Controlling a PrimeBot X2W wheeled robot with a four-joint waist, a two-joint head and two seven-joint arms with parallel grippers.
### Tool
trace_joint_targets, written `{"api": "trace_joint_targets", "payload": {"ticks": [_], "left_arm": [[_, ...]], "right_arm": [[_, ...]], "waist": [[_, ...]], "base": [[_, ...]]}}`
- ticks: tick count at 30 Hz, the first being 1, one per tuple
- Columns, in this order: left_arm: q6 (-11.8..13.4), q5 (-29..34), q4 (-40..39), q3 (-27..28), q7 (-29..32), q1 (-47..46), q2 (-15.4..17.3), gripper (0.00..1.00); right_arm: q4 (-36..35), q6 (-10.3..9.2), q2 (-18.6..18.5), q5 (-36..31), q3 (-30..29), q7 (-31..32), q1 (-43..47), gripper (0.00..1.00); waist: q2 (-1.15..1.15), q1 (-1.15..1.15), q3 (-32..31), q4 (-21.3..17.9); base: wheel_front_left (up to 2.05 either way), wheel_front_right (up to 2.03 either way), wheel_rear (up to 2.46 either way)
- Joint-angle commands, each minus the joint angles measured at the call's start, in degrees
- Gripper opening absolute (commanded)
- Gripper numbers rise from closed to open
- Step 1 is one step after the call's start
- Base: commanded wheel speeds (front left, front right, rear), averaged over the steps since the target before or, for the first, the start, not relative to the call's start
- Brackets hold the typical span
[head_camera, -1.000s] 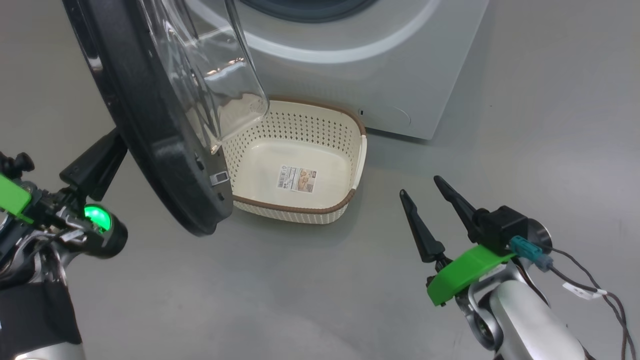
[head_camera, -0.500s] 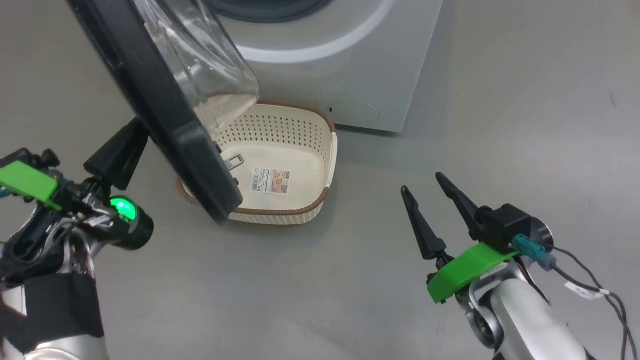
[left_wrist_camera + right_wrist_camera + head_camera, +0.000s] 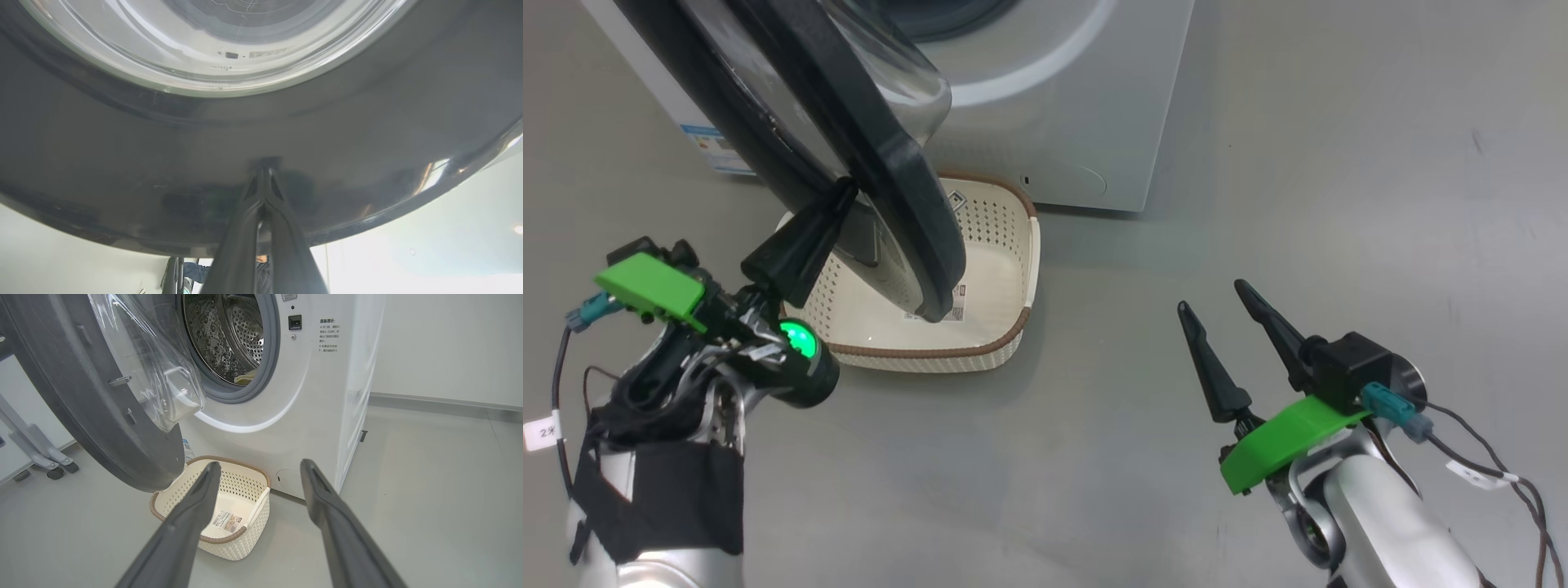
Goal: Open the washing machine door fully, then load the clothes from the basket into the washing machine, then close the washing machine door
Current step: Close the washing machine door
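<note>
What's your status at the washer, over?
Left gripper shut, tips on washing machine door rim. Right gripper open, empty. Door part open; basket empty, on floor beneath it.

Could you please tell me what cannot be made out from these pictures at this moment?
- Head view: much of the basket is hidden behind the washing machine door and the shut left gripper.
- Right wrist view: the clothes show as a pale scrap in the drum; anything more is hidden behind the grey seal.
- Right wrist view: the label in the basket is too small to read.
</note>
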Motion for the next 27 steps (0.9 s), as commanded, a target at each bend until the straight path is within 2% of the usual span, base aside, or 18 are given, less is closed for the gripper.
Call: {"api": "trace_joint_targets", "payload": {"ticks": [1, 8, 18, 22, 27], "left_arm": [[-0.03, -0.34, -1.81, 0.67, -0.08, -1.89, 1.28, 0.0], [-0.03, -1.36, -2.46, -2.02, -1.97, -0.7, 1.27, 0.0], [-0.03, 2.59, -8.14, 1.1, -1.93, 5.49, 1.27, 0.0], [-0.03, 9.3, -14.71, 1.21, -5.02, 9.52, 1.28, 0.0], [-0.03, 21.81, -22.15, -2.25, -14.91, 14.76, 3.58, 0.0]], "right_arm": [[-2.01, 0.23, 0.61, 0.37, 0.8, -0.62, 0.2, 1.0], [-2.25, 0.23, 0.62, 0.49, 0.51, -0.62, 0.34, 1.0], [-5.31, 0.23, 0.63, 1.42, -3.9, -0.62, 2.24, 1.0], [-6.56, 0.23, 0.63, 1.16, -5.51, -0.62, 3.66, 1.0], [-7.62, 0.23, 0.63, 1.26, -6.32, -0.62, 5.25, 1.0]], "waist": [[0.0, 0.0, 0.0, -0.1], [0.0, 0.0, -0.13, -0.4], [0.0, 0.0, -2.39, 0.91], [0.0, 0.0, -4.4, 1.75], [0.0, 0.0, -6.97, 2.44]], "base": [[0.0, 0.0, 0.0], [0.0, 0.0, 0.0], [0.0, 0.0, 0.0], [0.0, 0.0, 0.0], [0.0, 0.0, 0.0]]}}
